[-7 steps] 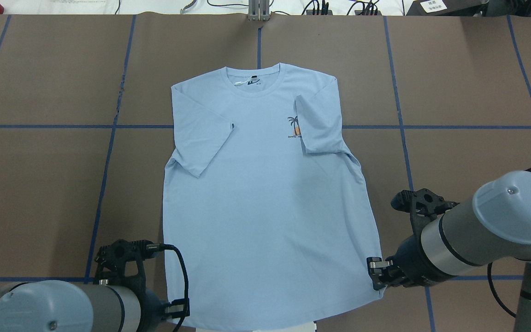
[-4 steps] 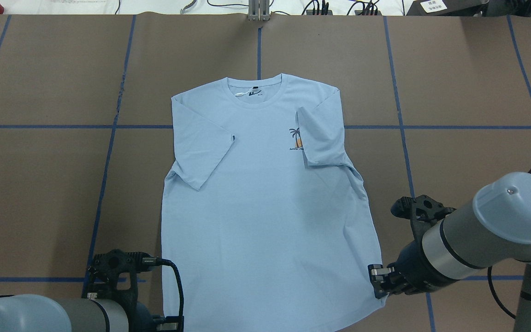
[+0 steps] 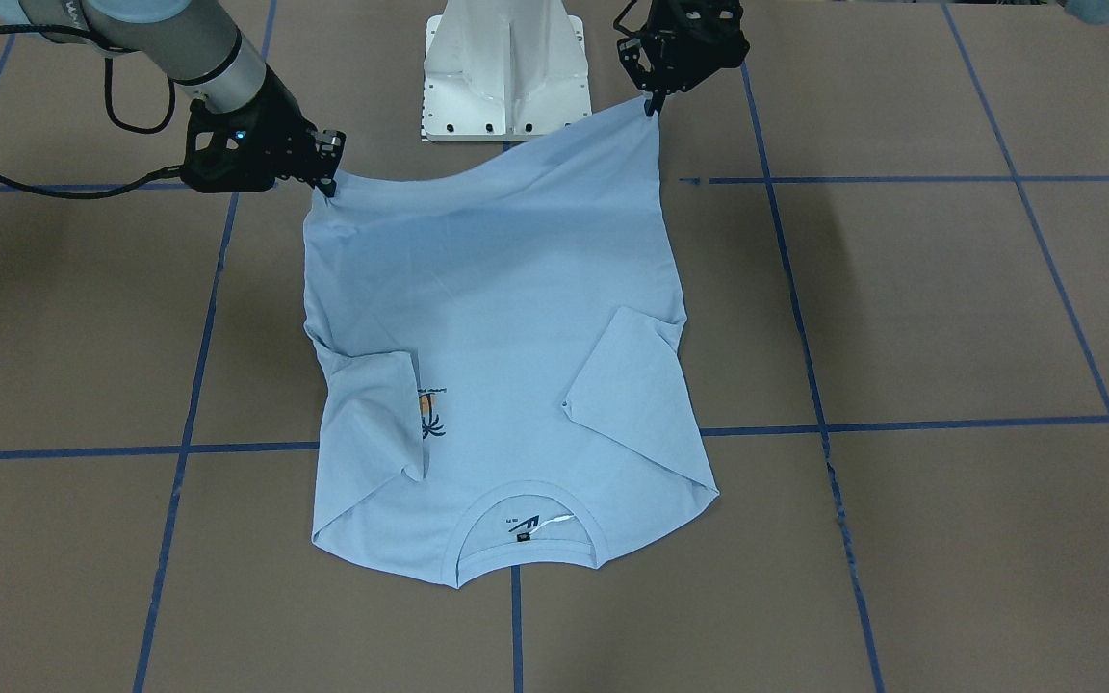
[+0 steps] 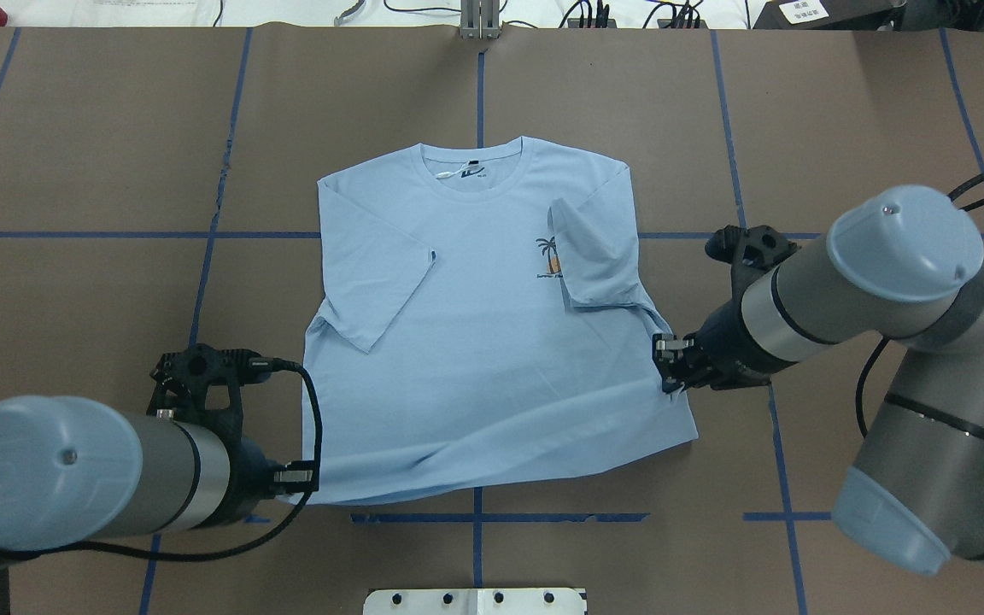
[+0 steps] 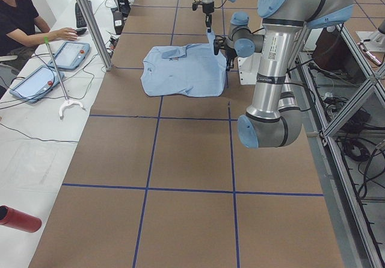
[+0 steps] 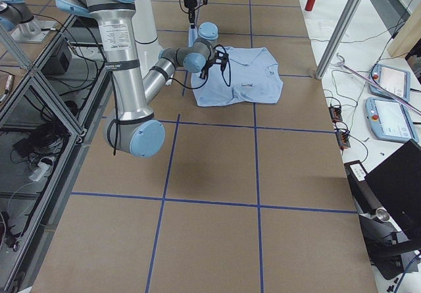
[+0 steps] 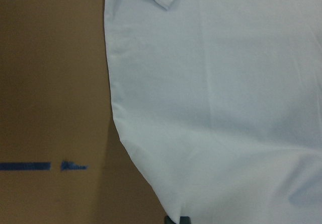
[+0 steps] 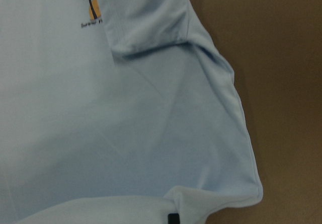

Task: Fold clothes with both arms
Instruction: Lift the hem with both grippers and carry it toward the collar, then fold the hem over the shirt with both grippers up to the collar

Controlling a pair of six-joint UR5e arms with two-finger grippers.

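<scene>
Item: pale light-blue short-sleeved cotton T-shirt [image 4: 475, 342]. Lies face up, mid brown paper-covered table [image 4: 99, 154] with blue tape grid. Collar far from robot. Both sleeves tucked inward, one partly over palm print [image 4: 548, 252]. Hem end raised off table.
Left black two-finger gripper [image 4: 300, 483]: clenched on hem corner.
Right black two-finger gripper [image 4: 667, 371]: clenched on opposite hem corner, nearer collar.
Bite probably shallow; wrist views show little.
Risks: thin cloth slipping out; uneven advance skewing fold; sagging mid-hem dragging, creasing.
</scene>
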